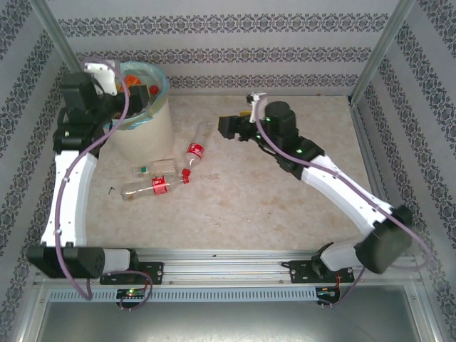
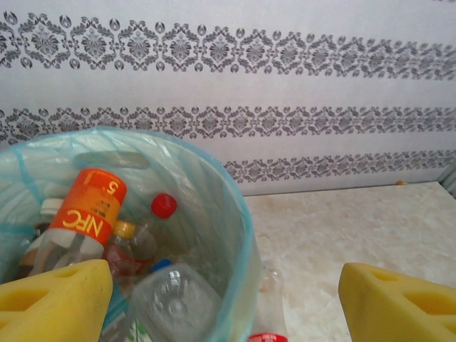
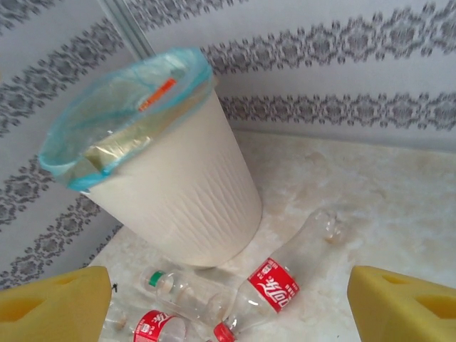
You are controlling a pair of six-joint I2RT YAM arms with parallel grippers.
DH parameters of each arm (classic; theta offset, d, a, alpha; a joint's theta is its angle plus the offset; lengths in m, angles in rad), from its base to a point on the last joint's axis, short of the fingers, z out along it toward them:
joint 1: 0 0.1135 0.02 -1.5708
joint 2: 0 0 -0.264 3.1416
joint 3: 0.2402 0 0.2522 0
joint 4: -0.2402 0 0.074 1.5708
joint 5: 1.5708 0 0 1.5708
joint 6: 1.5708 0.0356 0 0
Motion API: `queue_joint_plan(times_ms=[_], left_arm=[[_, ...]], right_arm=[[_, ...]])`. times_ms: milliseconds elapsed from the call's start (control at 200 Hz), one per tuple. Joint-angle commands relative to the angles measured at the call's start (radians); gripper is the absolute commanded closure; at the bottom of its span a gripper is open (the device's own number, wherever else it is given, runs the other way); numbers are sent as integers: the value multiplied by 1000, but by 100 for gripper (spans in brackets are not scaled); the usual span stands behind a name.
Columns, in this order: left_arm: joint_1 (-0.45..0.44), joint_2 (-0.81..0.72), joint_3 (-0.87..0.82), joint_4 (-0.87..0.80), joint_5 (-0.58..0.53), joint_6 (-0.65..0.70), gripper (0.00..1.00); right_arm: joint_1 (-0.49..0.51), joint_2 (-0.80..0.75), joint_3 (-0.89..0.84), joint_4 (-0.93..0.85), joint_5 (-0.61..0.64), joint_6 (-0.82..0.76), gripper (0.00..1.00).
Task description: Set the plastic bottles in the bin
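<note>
Yellow foam pads of the left gripper stand spread wide, empty, just above the bin; its wrist camera looks inside at an orange-labelled bottle among several others. The right gripper, jaws equally spread and empty, hangs near the bin's outer wall, and its camera catches what lies at the foot: a red-labelled bottle and two more on the table.

Bin upright in the worktop's far-left corner, bottles inside and beside it.
The cream bin, lined blue-green, holds several bottles, among them an orange-labelled bottle. A red-labelled bottle, a second red-labelled bottle and a green-marked bottle lie on their sides by its base.
</note>
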Motion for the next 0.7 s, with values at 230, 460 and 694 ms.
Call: queue_joint_plan(times_ms=[230,460,694], left_arm=[[-60,-410,-545,388,193,19,18],[-79,-572,-767,571,150,11,16],[-88,-611,-824,633,116,2,15]], right_arm=[[76,491,351,-243,141,205,12],[97,760,570,-317,183,259,12],[108,954,769,-419,209,258,12]])
